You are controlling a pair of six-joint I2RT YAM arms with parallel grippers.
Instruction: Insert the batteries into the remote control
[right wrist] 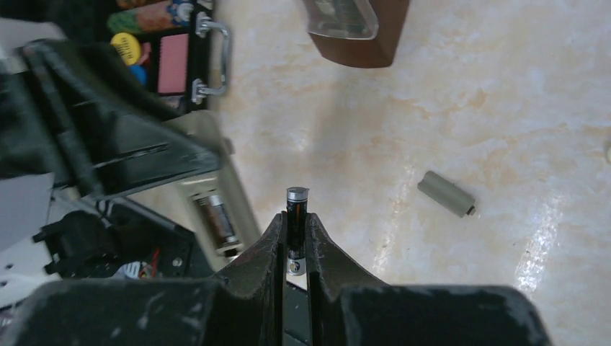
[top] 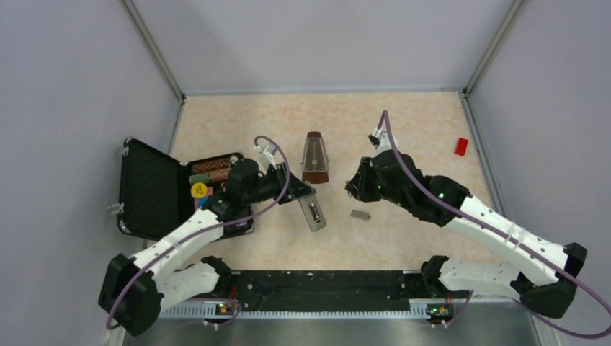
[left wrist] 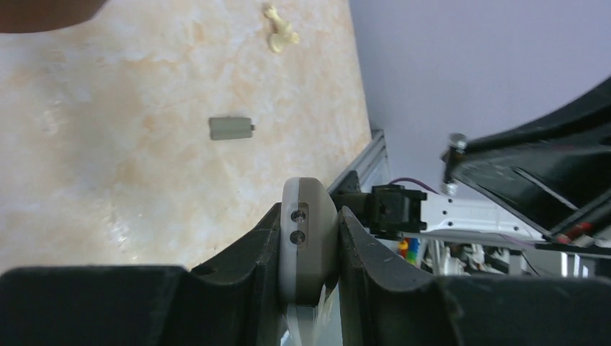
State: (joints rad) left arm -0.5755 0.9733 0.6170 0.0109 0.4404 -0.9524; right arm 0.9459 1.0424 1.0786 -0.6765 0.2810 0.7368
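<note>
My left gripper (left wrist: 308, 213) is shut on the remote control (left wrist: 310, 249), clamping its rounded end edge-on between the fingers. From above, the remote control (top: 313, 213) is held grey back up above mid-table with its compartment uncovered. The right wrist view shows one battery (right wrist: 216, 215) lying in that compartment. My right gripper (right wrist: 295, 220) is shut on the other battery (right wrist: 297, 209), a thin dark cylinder whose silver end sticks out past the fingertips. From above, the right gripper (top: 352, 189) hovers to the right of the remote, apart from it.
The small grey cover piece (top: 360, 214) lies on the table right of the remote. A brown metronome (top: 315, 157) stands behind it. An open black case (top: 148, 189) with coloured items sits at the left. A red block (top: 461, 146) lies at far right.
</note>
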